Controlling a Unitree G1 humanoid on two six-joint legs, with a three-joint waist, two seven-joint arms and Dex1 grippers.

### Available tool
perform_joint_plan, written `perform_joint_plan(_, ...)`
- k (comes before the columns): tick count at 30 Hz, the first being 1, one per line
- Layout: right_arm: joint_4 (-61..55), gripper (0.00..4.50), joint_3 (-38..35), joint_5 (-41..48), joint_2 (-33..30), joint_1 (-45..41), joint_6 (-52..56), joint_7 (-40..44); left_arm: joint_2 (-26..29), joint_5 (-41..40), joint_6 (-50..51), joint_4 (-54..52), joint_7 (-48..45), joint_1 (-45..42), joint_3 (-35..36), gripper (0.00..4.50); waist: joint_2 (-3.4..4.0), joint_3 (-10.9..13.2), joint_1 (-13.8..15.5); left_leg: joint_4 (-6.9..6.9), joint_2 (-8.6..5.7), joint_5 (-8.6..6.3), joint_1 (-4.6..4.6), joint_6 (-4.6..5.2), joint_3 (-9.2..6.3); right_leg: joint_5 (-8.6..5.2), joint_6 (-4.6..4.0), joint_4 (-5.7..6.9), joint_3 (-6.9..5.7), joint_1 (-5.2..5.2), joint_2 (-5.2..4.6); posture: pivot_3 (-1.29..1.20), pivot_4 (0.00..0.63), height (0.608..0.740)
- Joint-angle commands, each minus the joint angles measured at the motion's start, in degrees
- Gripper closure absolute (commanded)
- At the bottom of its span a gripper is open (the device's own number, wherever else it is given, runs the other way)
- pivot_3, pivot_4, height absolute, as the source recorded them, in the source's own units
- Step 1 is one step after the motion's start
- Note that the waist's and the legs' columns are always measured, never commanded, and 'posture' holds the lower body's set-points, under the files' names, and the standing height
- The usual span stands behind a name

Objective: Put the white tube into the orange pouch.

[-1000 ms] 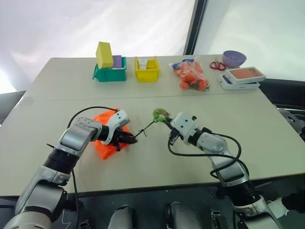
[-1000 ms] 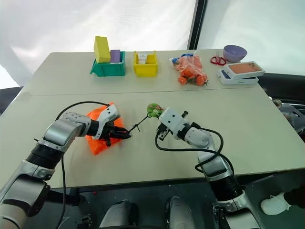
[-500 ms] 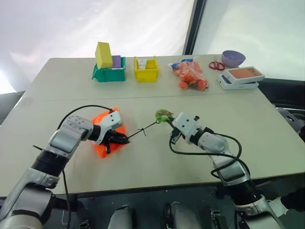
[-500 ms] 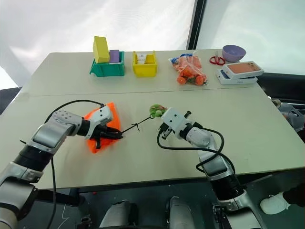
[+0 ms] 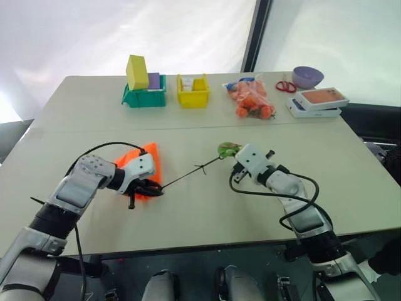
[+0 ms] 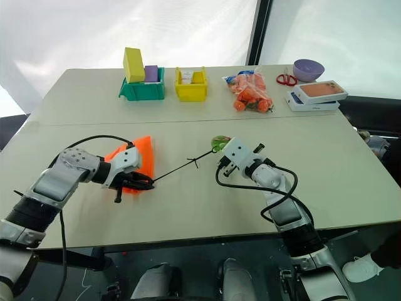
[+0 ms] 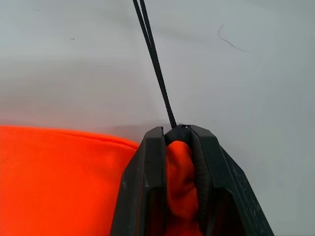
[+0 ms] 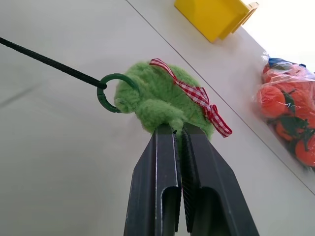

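The gathered mouth of the orange pouch [image 7: 179, 196] is pinched by the left gripper [image 5: 152, 187], angled down toward the table [image 5: 207, 213]. The fuzzy green tag [image 8: 160, 101] is clamped by the right gripper [image 8: 177, 129], held nearly level, with the black cord [image 5: 188, 176] stretched between them.

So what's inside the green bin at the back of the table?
A tall yellow block and a purple block stick up out of the green bin. Its wall hides whatever lies lower down.

Lab-like test table [image 5: 263, 135], white tent walls [image 5: 125, 31]
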Motion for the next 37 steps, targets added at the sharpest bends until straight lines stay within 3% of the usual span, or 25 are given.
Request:
perform_joint_plan(1,-2.6,4.18,-2.1,1.7,-0.6,-1.0,0.3,1.6,0.1,-3.0,1.8,-1.7,-1.6,0.4,2.7,2.86,0.0,0.0,0.0,0.0,0.0,0.0,0.0,0.0,0.0,0.0,0.0,0.0,0.0,0.0,0.0,0.0,0.15,0.74)
perform_joint_plan(3,-3.7,3.44,-2.3,3.4,-0.6,-0.4,1.2,3.5,-0.5,-5.0,3.4,-2.2,-1.1,0.2,4.3,1.89,0.0,0.0,0.0,0.0,0.0,0.0,0.0,0.0,0.0,0.0,0.0,0.0,0.0,0.0,0.0,0.0,0.15,0.74)
perform_joint_plan(7,-5.7,1.46,-2.4,4.9,-0.8,1.0,1.2,5.6,-2.9,-7.8,5.9,-2.3,3.7,-1.7,9.4,0.0,-0.02,0.0,0.1,0.02,0.01,0.0,0.0,0.0,-0.03,0.0,0.01,0.02,0.0,0.01,0.0,0.0,0.15,0.74)
perform_joint_plan(9,-7.5,0.49,-2.7,7.0,-1.1,2.5,1.3,7.9,-3.2,-10.6,8.1,-3.1,5.1,-1.9,13.2,0.0,-0.04,0.0,0.1,0.02,0.0,0.0,-0.01,0.0,-0.05,0.01,0.01,0.02,0.0,0.01,0.01,0.0,0.15,0.74)
perform_joint_plan(15,-9.5,0.49,-6.5,12.7,-1.5,5.3,0.5,10.5,-3.4,-14.9,11.5,-2.4,12.6,0.5,24.0,0.0,-0.03,0.0,-0.1,0.0,0.01,0.0,0.01,0.0,-0.04,0.01,0.03,0.01,0.01,0.02,0.01,0.0,0.15,0.74)
perform_joint_plan(21,-7.3,0.49,-14.0,21.1,-1.4,10.6,-2.4,13.3,-6.4,-14.4,4.8,-4.4,25.4,13.4,36.8,0.0,-0.04,0.0,-0.1,-0.14,0.1,0.0,0.26,-0.01,-0.03,0.01,0.02,0.02,0.06,0.17,0.0,0.0,0.15,0.74)
perform_joint_plan(28,-5.9,0.49,-19.9,31.2,-2.0,15.3,-0.8,19.3,-10.9,-15.2,0.6,-9.8,32.6,26.5,43.0,0.0,0.01,0.0,0.2,-0.2,0.07,-0.05,0.7,0.0,-0.03,-0.12,-0.21,-0.26,0.03,0.73,-0.23,0.0,0.15,0.74)
perform_joint_plan(37,-1.1,0.49,-19.6,31.5,-2.4,14.2,-3.2,21.3,-13.6,-15.6,-3.5,-11.1,36.8,32.4,44.8,0.0,0.11,0.1,0.2,-0.23,0.06,-0.08,0.75,0.01,-0.03,-0.12,-0.24,-0.34,0.0,0.75,-0.4,0.0,0.15,0.74)
